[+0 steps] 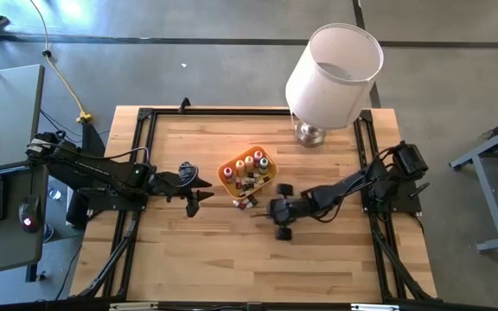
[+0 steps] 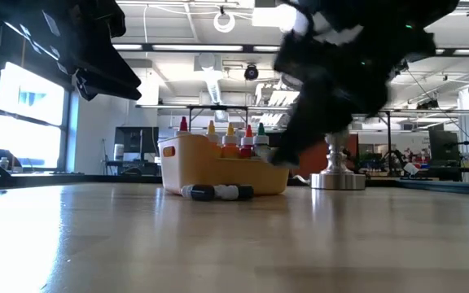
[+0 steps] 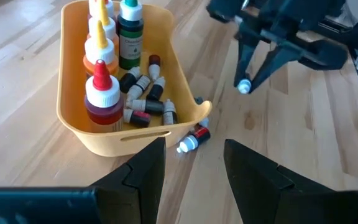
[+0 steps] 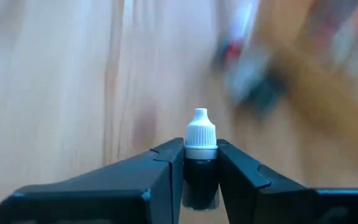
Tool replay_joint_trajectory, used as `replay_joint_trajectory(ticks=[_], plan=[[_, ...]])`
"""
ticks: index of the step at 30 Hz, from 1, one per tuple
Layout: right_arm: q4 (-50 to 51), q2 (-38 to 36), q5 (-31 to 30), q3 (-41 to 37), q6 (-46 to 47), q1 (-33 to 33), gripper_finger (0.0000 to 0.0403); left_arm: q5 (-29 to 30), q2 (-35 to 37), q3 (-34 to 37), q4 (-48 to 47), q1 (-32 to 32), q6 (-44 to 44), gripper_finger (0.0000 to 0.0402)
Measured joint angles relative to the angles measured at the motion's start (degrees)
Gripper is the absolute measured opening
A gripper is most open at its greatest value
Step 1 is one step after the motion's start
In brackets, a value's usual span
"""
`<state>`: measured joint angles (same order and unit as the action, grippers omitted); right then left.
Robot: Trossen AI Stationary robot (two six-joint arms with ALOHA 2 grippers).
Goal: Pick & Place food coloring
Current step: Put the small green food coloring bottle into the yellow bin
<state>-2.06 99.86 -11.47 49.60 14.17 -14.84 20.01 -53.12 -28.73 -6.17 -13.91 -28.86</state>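
The orange tray [image 1: 228, 175] stands mid-table and holds tall dropper bottles [image 3: 103, 93] upright and several tiny vials [image 3: 143, 106] lying on its floor. A few more vials [image 3: 191, 140] lie on the wood beside the tray's near wall; the low view shows them too [image 2: 218, 192]. My right gripper [image 4: 201, 155] hovers just right of the tray, shut on a dark vial with a white cap [image 4: 201, 132]. My left gripper [image 3: 194, 149] is open, left of the tray, with its fingers pointing toward it. My right gripper pinches the dark body [image 4: 201, 180] of the small vial between its two fingertips. The white cap [image 3: 244, 86] sticks out beyond the fingers, which slant downward toward the table. In the left wrist view the vial looks lifted clear of the wood.
A white-shaded lamp [image 1: 331, 73] stands on its metal base [image 2: 336, 175] at the table's far right, behind the tray. A black frame [image 1: 145, 117] runs along the table's edges. Bare wood [image 1: 232, 259] lies toward the near edge.
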Motion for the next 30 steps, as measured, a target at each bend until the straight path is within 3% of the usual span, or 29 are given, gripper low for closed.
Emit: replay_joint_trajectory(ticks=[5,8,17,25,30], plan=[[-15.83,-0.02,-6.51,0.07,-10.57,5.04,0.0068,0.03,0.0,0.0,0.02,0.0,0.0,0.0161],[-20.23,-0.12,-8.96,0.09,-13.98,9.45,0.007,0.0,0.0,0.0,0.02,0.0,-0.32,0.0161],[-18.18,2.1,1.39,0.09,-11.9,16.8,0.0084,-0.02,0.0,0.0,0.04,0.0,0.01,0.0161],[-18.95,2.57,-1.94,0.12,-15.71,15.81,0.0139,-0.02,-0.01,0.0,0.04,0.0,0.04,0.0161],[-19.64,2.57,-2.09,0.16,-14.01,15.24,0.0148,-0.02,0.0,0.0,0.04,0.02,0.04,0.0161]])
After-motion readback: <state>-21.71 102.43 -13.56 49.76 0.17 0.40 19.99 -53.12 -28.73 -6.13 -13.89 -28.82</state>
